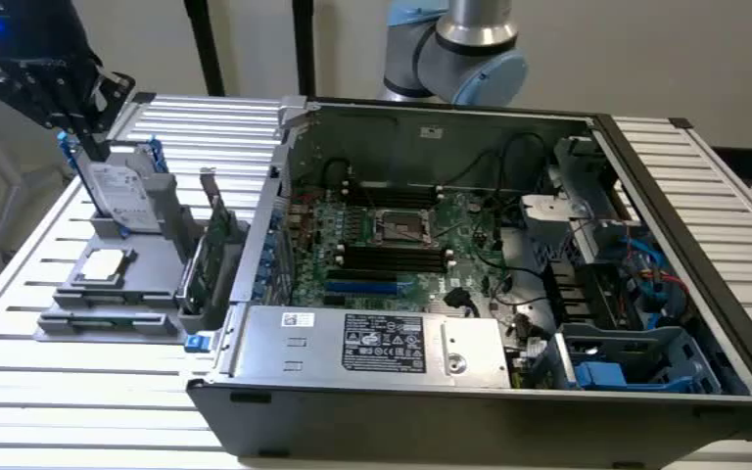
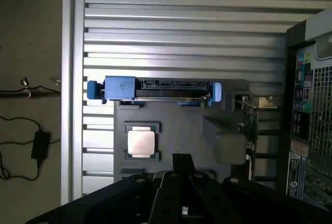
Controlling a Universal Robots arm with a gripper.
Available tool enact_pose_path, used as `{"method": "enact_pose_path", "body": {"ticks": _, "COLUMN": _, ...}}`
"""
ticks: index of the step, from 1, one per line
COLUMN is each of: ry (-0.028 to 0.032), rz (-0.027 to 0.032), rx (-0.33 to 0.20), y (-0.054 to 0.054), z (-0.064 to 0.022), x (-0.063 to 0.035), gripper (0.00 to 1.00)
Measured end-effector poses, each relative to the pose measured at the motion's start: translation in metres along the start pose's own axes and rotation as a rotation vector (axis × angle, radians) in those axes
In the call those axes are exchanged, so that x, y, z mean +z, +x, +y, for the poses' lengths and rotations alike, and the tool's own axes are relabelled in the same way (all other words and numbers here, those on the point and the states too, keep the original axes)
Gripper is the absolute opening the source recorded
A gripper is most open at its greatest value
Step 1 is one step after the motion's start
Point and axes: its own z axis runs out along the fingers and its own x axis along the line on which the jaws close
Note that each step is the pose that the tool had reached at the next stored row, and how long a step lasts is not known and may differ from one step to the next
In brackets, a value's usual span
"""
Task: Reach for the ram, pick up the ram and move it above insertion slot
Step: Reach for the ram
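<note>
We see the tool (image 1: 82,137) above the hard drive (image 1: 125,196) at the far end of the grey holder (image 1: 148,284); whether it is spread or pressed together we cannot tell. The ram (image 1: 105,318) lies in the holder's near slot, well apart.

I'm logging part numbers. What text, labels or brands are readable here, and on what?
No text can be read.
power supply label: print too blurred.
white sticker beside it: too blurred.
hard drive label: too blurred.
case sticker: too small.
</note>
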Motion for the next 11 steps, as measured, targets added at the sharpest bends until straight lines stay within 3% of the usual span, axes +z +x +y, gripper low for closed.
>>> {"method": "enact_pose_path", "body": {"ticks": 11, "ry": 0.0, "rz": -0.0001, "rx": 0.0, "y": 0.0, "z": 0.0, "x": -0.0004, "gripper": 0.11}}
